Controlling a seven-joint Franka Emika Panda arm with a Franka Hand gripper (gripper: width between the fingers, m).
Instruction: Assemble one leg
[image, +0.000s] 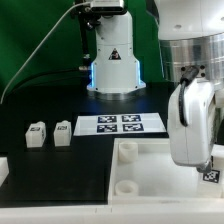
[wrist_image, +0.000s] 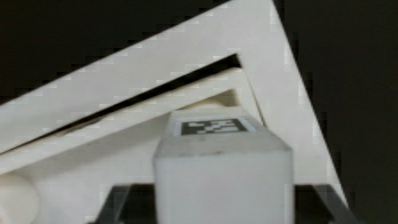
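Observation:
My gripper (image: 203, 160) is shut on a leg (image: 210, 172), a small white post with a black-and-white tag, and holds it over the exterior view's right corner of the large white tray-like part (image: 140, 150). In the wrist view the leg (wrist_image: 222, 165) stands between my two dark fingers (wrist_image: 128, 205), tag facing the camera, with the tray's corner (wrist_image: 267, 70) just beyond it. My gripper (wrist_image: 222, 208) grips the leg by its sides. Two more legs (image: 36, 133) (image: 63, 132) stand side by side at the exterior view's left.
The marker board (image: 120, 123) lies behind the tray, in front of the robot's base (image: 112, 65). A white piece (image: 3, 170) shows at the left edge, cut off. The tray has round holes (image: 127, 186) at its corners.

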